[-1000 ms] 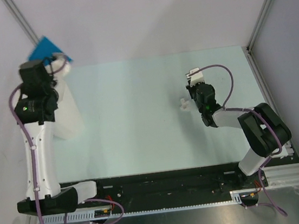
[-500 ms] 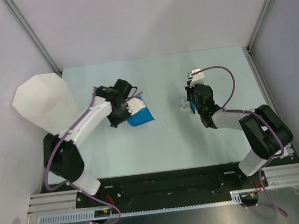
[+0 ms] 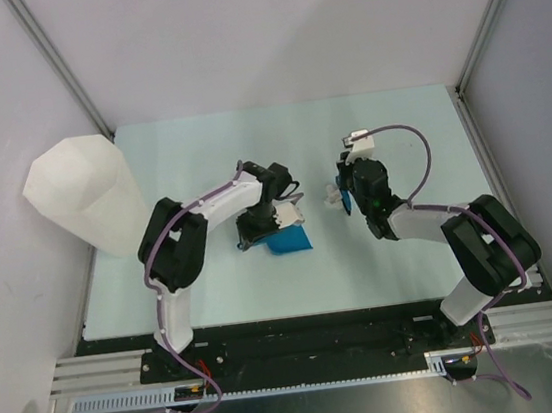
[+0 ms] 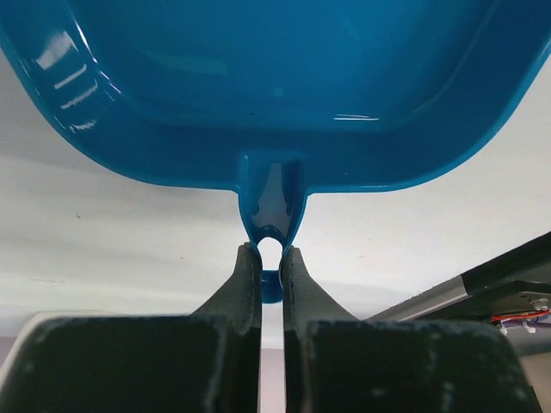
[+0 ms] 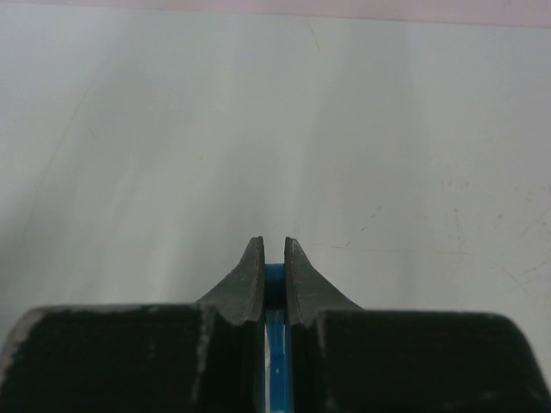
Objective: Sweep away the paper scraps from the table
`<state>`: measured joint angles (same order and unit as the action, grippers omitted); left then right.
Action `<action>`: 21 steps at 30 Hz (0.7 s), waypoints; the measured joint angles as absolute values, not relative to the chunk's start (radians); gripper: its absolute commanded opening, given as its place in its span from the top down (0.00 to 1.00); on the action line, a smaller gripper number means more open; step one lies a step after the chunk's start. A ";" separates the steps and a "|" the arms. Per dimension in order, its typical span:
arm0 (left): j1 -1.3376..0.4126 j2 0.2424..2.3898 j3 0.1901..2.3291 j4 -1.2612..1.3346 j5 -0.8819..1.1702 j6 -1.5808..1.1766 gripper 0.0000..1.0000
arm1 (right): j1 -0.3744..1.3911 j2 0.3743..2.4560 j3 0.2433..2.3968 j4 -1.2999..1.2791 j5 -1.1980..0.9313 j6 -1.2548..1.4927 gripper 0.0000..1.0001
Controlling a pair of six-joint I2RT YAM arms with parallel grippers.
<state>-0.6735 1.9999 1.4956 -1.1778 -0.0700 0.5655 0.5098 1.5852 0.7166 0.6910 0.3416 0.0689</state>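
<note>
A: Left gripper (image 4: 269, 256)?
B: Clenched. Both fingers pinch the stub handle (image 4: 269, 194) of a blue dustpan (image 4: 275, 77), the pan spreading out beyond the fingertips. In the top view the pan is near the middle of the table (image 3: 199, 155). Cannot tell whether it is resting or just above.

A: Right gripper (image 5: 273, 258)?
B: Clamped on a thin blue strip (image 5: 274, 297), seen edge-on between the fingers. Pale table surface lies beyond.

A: Paper scraps?
B: One small white wad (image 3: 335, 195), mid-table, just beside the right gripper on its left side. It is right of the dustpan and apart from it. Cannot tell whether it is loose paper or the tip of the blue tool.

A: Anything else?
B: Tall white faceted bin (image 3: 83, 195) at the table's left edge, well apart from both grippers.
</note>
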 measured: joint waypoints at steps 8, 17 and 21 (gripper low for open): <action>-0.673 2.054 1.523 -1.184 -0.044 0.565 1.00 | 0.608 1.584 0.717 0.703 0.276 0.104 1.00; -0.670 2.077 1.540 -1.215 -0.014 0.564 1.00 | 0.716 1.496 0.698 0.664 0.184 0.266 1.00; -0.653 2.075 1.560 -1.212 0.035 0.557 1.00 | 0.726 1.396 0.694 0.587 0.243 0.276 1.00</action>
